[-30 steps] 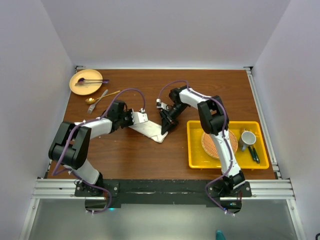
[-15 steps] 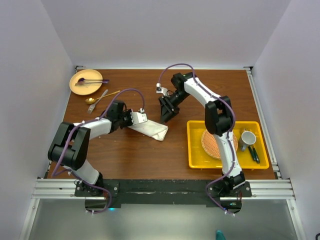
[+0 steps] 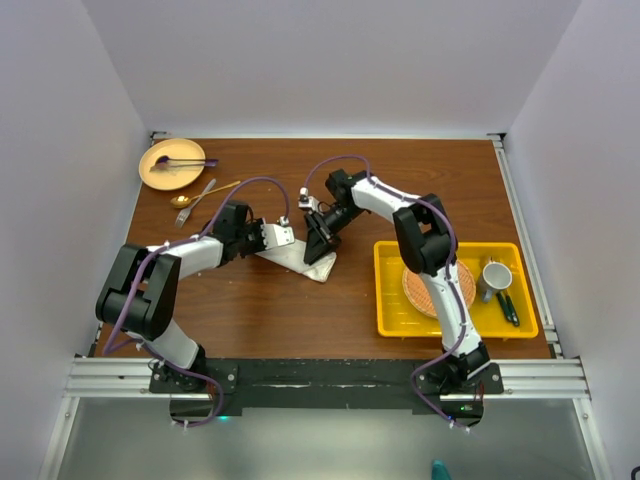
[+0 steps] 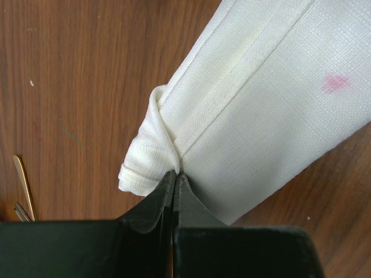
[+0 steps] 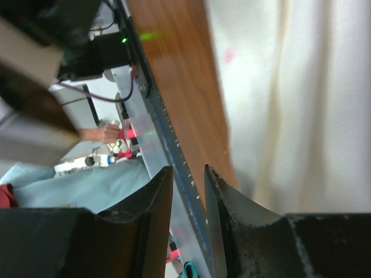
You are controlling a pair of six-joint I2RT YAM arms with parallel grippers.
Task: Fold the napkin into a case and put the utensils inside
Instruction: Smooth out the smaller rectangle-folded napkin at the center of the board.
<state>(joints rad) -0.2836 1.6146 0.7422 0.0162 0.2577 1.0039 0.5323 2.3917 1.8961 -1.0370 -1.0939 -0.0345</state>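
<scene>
Napkin [image 3: 300, 260] lies folded on the counter [image 3: 300, 320]; left fingers [image 4: 152, 204] pinch its ten-o'clock end, right fingers [image 5: 152, 200] hover slightly parted at its two-o'clock edge.

You have the napkin [image 3: 300, 260] at the centre of the bench [image 3: 250, 310], left tool [image 3: 272, 238] at its left end, right tool [image 3: 318, 250] at its right. The plate [image 3: 150, 165] sits far left, the utensils [image 3: 188, 197] just before it. The tray [image 3: 450, 330] lies right, holding mat [image 3: 425, 290] and mug [image 3: 495, 275].
</scene>
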